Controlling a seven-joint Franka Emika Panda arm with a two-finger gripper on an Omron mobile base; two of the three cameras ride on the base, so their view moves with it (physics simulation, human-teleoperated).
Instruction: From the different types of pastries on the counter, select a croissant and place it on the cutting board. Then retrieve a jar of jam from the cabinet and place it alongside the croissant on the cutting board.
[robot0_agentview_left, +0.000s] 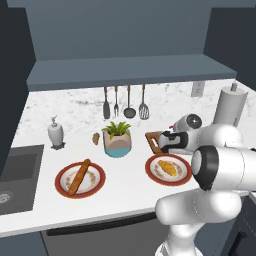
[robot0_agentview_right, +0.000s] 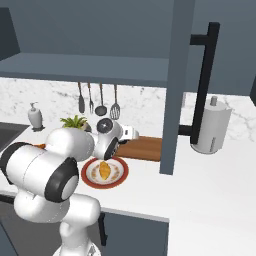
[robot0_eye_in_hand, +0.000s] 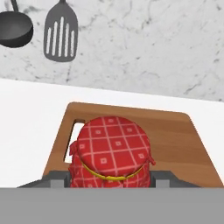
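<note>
Both pincer fingers clamp the jar of jam (over cutting board).

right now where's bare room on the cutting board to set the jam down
The jar of jam, held between the fingers, sits near the slot-handle end of the cutting board. Bare wood lies beyond it toward the wall and toward the plain end. The croissant is on its plate, beside the board.

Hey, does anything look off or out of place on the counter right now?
Yes: the croissant sits on its red-rimmed plate, not on the cutting board, while the gripper holds the jam jar over the board.
</note>
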